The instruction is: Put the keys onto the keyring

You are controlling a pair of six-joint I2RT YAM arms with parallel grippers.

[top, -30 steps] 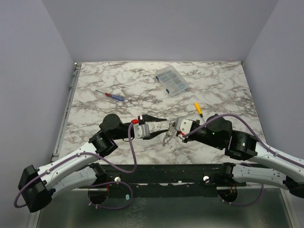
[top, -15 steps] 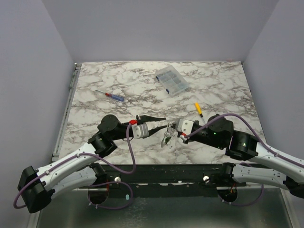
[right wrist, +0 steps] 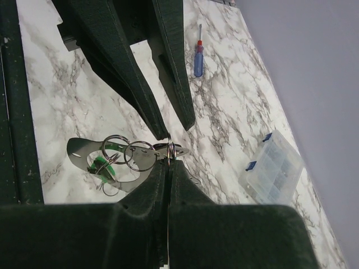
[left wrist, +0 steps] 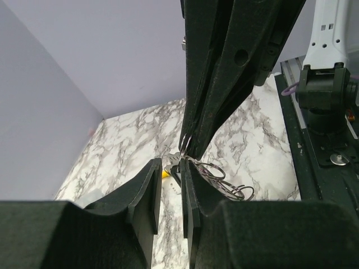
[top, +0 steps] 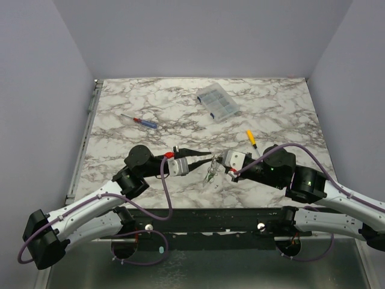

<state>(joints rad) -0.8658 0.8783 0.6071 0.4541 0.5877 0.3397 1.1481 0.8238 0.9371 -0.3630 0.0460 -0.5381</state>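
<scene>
The near edge of the table (top: 180,203) runs nearer than the yellow-handled screwdriver (top: 251,138), with a strip of bare marble between that edge and the two grippers. Both arms reach in over this strip and meet to the left of the yellow-handled screwdriver and nearer than it.

The right gripper (top: 221,162) is clenched on the keyring (right wrist: 170,149), a small split ring pinched at its very tips. The left gripper (top: 207,157) faces it tip to tip, its jaws partly parted with a clear gap. One of its tips is just beside the ring, and I see nothing gripped between them.

Well to the left of the yellow-handled screwdriver and a little farther back lies the blue-handled screwdriver (top: 139,121), with open marble around it out to the table's left edge. Beyond the yellow-handled screwdriver and slightly left sits the clear box (top: 218,101). Behind that, bare marble runs to the far wall.

The keys (right wrist: 83,151) hang in a loose bunch from the pinched ring, left of the yellow-handled screwdriver and nearer. The bunch is a flat silvery piece, several thin wire rings overlapping it, and a small green tag (right wrist: 102,164). Whether its lowest part touches the marble I cannot tell.
</scene>
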